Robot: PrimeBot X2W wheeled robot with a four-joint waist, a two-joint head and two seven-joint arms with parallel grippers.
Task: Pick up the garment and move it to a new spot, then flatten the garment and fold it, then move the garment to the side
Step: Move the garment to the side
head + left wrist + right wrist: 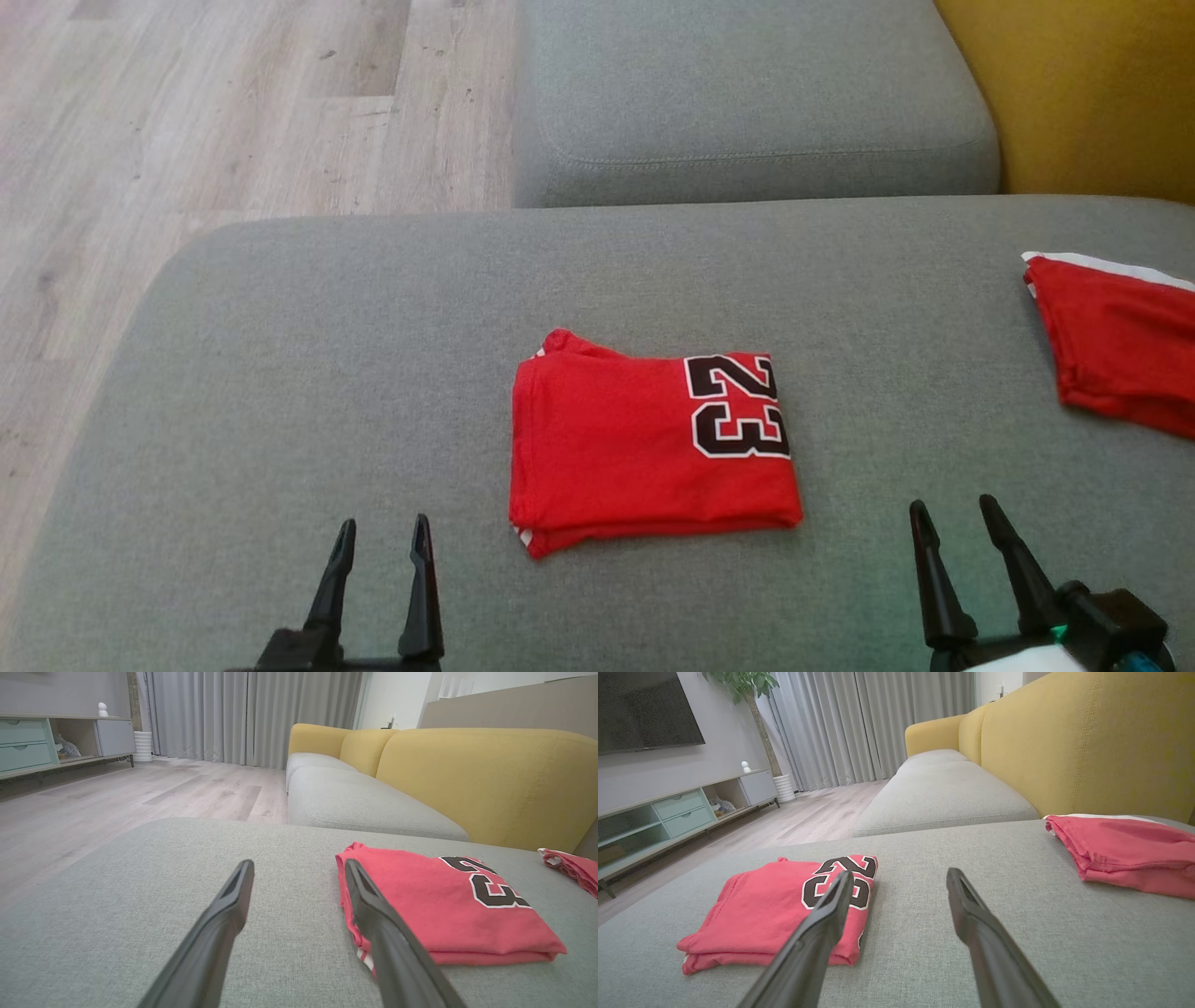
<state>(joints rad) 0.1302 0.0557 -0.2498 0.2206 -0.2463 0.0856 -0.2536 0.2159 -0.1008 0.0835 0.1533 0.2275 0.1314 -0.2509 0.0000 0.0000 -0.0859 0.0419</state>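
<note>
A red garment (644, 448) printed with a black "23" lies folded into a neat rectangle in the middle of the grey sofa seat (280, 373). It also appears in the left wrist view (448, 905) and the right wrist view (784, 910). My left gripper (383, 537) is open at the lower left, short of the garment's near left corner, with nothing between its fingers. My right gripper (954, 518) stands open at the lower right, a little to the right of the garment, also empty. In the wrist views the left gripper (299, 868) and right gripper (900, 877) both hover above the seat.
A second red garment (1120, 345) with a white edge lies at the seat's right edge, also seen in the right wrist view (1125, 858). Another grey cushion (747, 103) and a yellow backrest (1083, 93) lie beyond. Wooden floor (187, 121) runs along the left.
</note>
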